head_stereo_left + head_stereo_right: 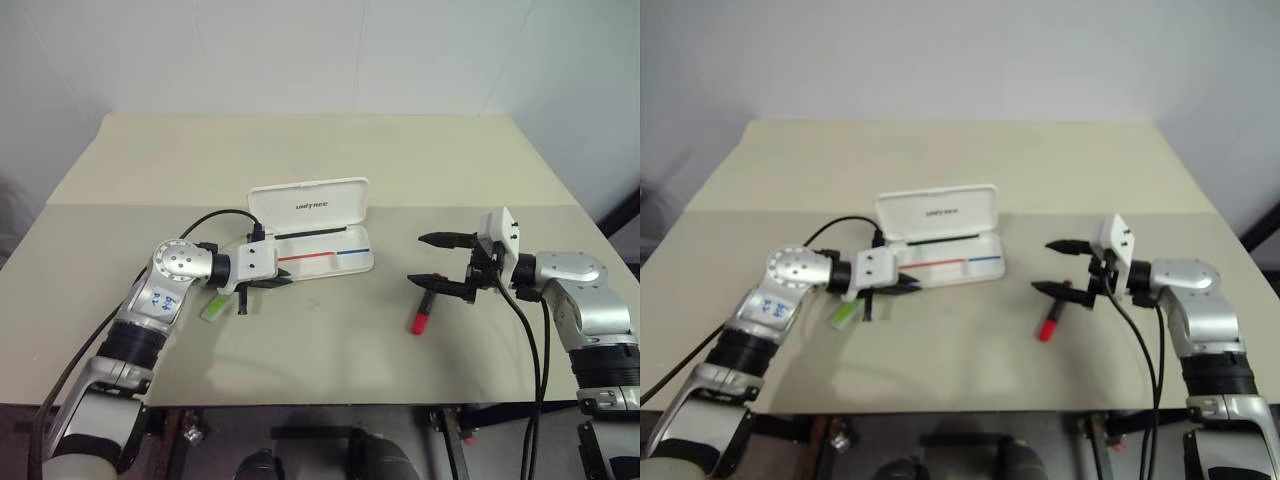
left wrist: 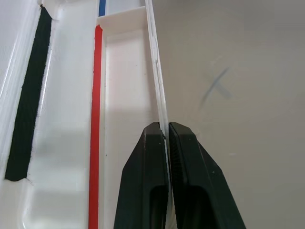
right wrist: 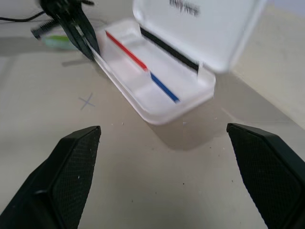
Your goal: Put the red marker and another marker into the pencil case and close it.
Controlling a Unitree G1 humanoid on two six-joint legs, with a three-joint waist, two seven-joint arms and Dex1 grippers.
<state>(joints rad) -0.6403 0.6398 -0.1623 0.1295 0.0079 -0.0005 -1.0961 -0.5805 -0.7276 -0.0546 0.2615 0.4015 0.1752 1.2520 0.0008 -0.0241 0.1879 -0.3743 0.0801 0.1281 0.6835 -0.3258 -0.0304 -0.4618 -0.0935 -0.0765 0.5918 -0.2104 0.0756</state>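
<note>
The left pincer (image 2: 167, 136) is clamping down tight, its two black fingers (image 2: 147, 181) pinching the thin front wall of the pencil case (image 1: 345, 262), right at the near-left end of the tray. From the left wrist view you can see the white rim running straight up out of that grip, with the red stripe (image 2: 95, 124) lying along the tray floor just beside it and a black strip (image 2: 28, 100) further over by the hinge side. The case itself is sitting open on the counter (image 1: 330, 170), lid standing upright at the back (small dark lettering showing on it), tray facing the robot, red and blue stripes end to end inside.

Just beside that left pincer, on the robot's side of the case and partly tucked under the wrist, the light-green marker (image 1: 213, 307) is lying on the counter, outside the tray.

Over to the right now: the right pincer (image 1: 438, 260) is spread wide, fingers well apart and gripping nothing, hovering above the counter and pointing across toward the case. The red marker (image 1: 423, 315) is lying on the counter directly below it, red end toward the robot, dark end up under the lower finger (whether finger and marker are touching, I cannot tell). It is well apart from the case, off the tray's right end.
</note>
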